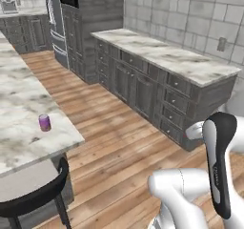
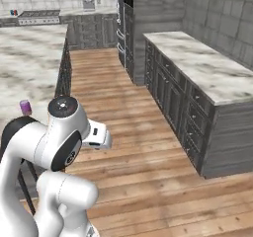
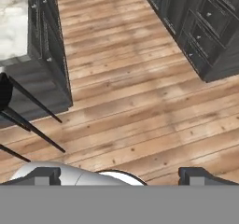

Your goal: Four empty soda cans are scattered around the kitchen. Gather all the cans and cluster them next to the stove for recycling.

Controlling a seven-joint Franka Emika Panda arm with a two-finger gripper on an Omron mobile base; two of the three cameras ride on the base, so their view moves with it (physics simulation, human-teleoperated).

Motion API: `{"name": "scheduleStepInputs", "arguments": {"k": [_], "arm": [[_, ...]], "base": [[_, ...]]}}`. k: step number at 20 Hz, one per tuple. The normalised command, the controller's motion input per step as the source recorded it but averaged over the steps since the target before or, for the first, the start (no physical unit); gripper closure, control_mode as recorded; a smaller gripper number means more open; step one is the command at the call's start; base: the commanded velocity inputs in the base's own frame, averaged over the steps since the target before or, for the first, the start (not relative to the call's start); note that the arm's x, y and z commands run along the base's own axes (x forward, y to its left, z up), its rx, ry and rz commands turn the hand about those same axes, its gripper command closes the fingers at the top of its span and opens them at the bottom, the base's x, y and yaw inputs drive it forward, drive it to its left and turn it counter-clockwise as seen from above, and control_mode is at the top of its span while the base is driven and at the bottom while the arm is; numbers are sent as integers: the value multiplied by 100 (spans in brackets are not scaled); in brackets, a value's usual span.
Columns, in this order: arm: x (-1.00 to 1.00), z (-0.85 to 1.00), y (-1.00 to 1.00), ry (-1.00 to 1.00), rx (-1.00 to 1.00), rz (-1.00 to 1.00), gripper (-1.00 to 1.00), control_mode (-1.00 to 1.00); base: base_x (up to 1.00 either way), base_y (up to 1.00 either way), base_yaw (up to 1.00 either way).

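Note:
A small purple soda can (image 1: pixel 44 122) stands upright near the front corner of the marble island (image 1: pixel 19 104); the right base view shows this can (image 2: pixel 25 107) just left of my arm. Far back in that view sits the stove (image 2: pixel 37 17), with tiny red and blue things (image 2: pixel 13 12) beside its left end, too small to tell apart. My gripper (image 3: pixel 122 175) hangs over the wooden floor, pointing down, fingers wide apart and open with nothing between them. It is well to the right of the island and higher than the can.
A black stool (image 1: pixel 33 194) stands at the island's near end; its legs (image 3: pixel 32 108) show in the hand view. A long marble counter over dark cabinets (image 1: pixel 167 56) runs along the right wall. Wooden floor (image 2: pixel 123 112) lies between it and the island.

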Motion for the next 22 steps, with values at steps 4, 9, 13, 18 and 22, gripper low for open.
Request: {"name": "scheduleStepInputs", "arguments": {"k": [4, 9, 13, 18, 22], "arm": [[0, 0, 0, 0, 0, 0, -100, 100], [0, 0, 0, 0, 0, 0, -100, 100], [0, 0, 0, 0, 0, 0, -100, 100], [0, 0, 0, 0, 0, 0, -100, 100], [0, 0, 0, 0, 0, 0, -100, 100]], "base": [[46, -51, 56], [55, -60, 43], [86, -56, 12], [79, -9, 11], [31, -3, 34]]}}
